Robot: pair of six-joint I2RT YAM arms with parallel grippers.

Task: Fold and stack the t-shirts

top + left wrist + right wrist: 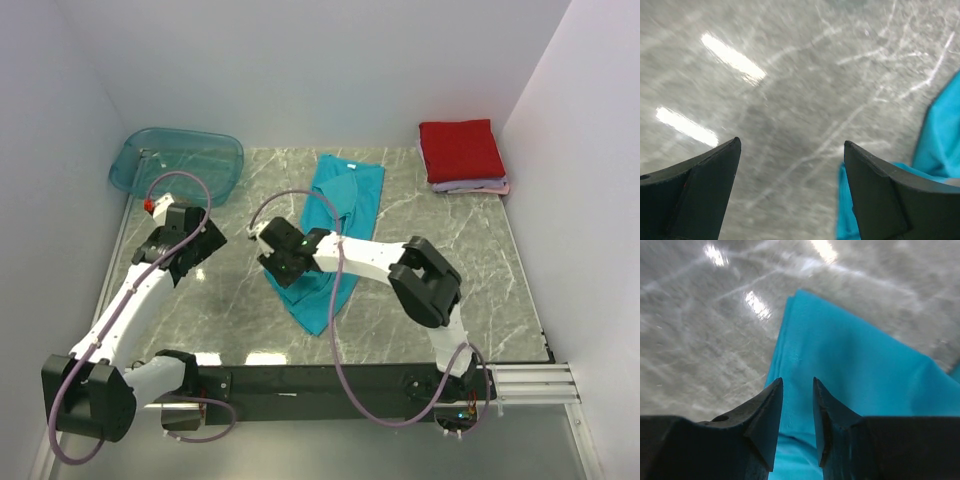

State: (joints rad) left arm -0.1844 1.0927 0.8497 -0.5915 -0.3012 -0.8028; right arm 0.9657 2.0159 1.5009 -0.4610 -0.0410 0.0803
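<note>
- Teal t-shirt [338, 225] lay lengthwise down the middle of the marble table [480, 270], collar end toward the far wall, narrowed into a long strip w/ its near end tapering to a point.
- Right arm: reached from its base at the near right, elbow bent up high, forearm stretched left across the table to the shirt's near-left edge.
- Right gripper [285, 262] pointed down at the cloth. In the wrist view its fingers [760, 425] were drawn close, only a narrow slit btwn them, teal cloth filling that slit; it was still closing, not yet clamped on the shirt.
- Left arm: rose from the near-left base & angled up along the left side, wrist tipped down over bare marble, well left of the shirt.
- Left gripper [198, 247] had its fingers [700, 190] spread wide apart w/ nothing btwn them. Wrist view was blurred; marble below, a bit of teal cloth at the right edge.
- Red t-shirt [460, 150] sat folded square in the far right corner, on top of a folded lilac t-shirt [475, 186], only the lilac one's near edge showing.
- See-through teal tub [175, 160] stood in the far left corner, apart from both arms.
</note>
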